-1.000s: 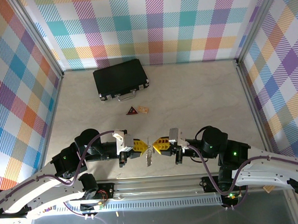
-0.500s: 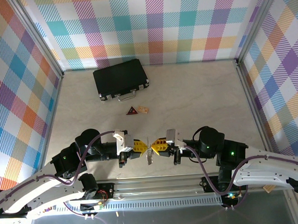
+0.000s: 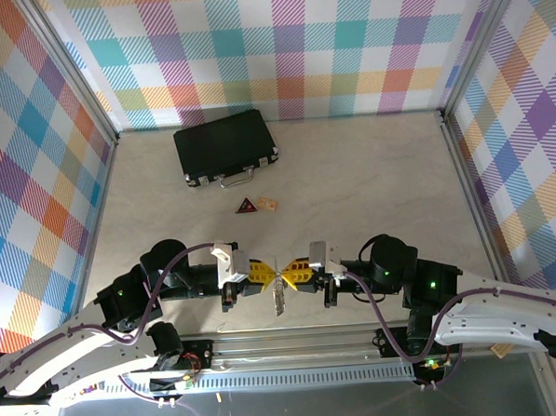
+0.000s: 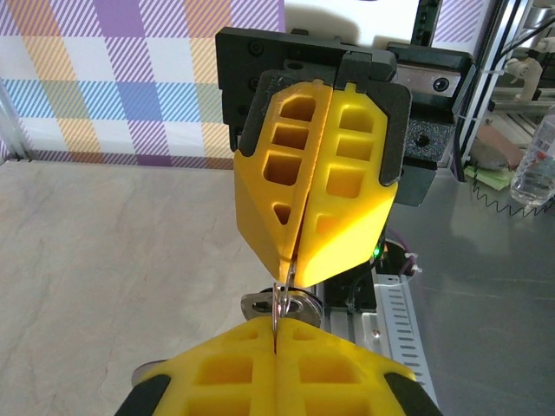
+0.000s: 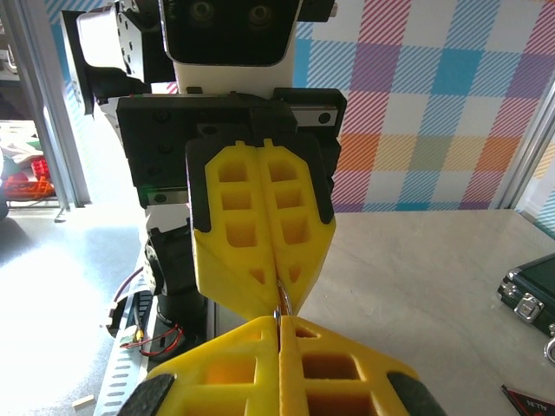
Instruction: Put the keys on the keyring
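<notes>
Black and rectangular, a hard case with a silver metal handle (image 3: 225,145) lies flat toward 11 o'clock on the pale marbled tabletop (image 3: 370,184), its handle side facing 6 o'clock. Near the case, at its 5 o'clock, sits a small dark-red triangle (image 3: 247,206), with a small tan chip (image 3: 267,203) just beside it at 3 o'clock.

At 6 o'clock of the tabletop, the yellow-fingered left claw (image 3: 260,272) points toward 3 o'clock. Its fingers are pressed together, pinching the thin silver metal oval keyring (image 3: 278,281). The left wrist view shows the wire running into the seam between those fingers. The keyring sits between the two claws, and silver metal keys hang from it toward 6 o'clock.

At 3 o'clock of the keyring, the right claw (image 3: 298,270) points toward 9 o'clock. Its fingers are pressed together and its tip is against the wire. Whether it grips the wire cannot be told.
</notes>
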Robot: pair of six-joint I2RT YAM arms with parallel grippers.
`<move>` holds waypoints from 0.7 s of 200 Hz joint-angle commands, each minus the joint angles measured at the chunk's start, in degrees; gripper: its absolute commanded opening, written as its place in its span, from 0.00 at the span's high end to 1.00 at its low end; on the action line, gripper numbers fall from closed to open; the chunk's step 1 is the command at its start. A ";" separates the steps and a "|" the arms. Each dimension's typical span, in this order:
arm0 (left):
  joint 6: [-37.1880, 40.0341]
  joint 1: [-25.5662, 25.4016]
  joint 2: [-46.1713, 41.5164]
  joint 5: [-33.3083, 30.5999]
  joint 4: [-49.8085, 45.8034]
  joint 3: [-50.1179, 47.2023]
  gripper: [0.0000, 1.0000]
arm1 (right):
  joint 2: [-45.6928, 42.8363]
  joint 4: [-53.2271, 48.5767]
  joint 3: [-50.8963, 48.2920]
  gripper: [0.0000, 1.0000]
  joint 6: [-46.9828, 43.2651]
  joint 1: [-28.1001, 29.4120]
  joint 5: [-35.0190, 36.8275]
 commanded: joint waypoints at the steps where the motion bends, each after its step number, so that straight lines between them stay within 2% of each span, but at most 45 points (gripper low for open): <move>1: -1.15 -0.53 -1.26 1.05 2.61 1.26 1.00 | -0.41 -0.02 0.20 1.00 -0.93 0.15 -2.38; 86: -2.04 -0.53 -2.01 1.40 3.36 0.97 1.00 | -0.87 -0.29 -0.75 1.00 -2.34 0.17 -3.94; 117: -2.29 -0.53 -2.45 1.49 3.54 0.80 1.00 | -1.10 -0.03 -1.14 1.00 -2.34 0.22 -2.96; 140: -2.38 -0.53 -2.52 1.53 3.49 0.73 1.00 | -2.62 1.94 -2.13 1.00 -1.77 0.20 0.39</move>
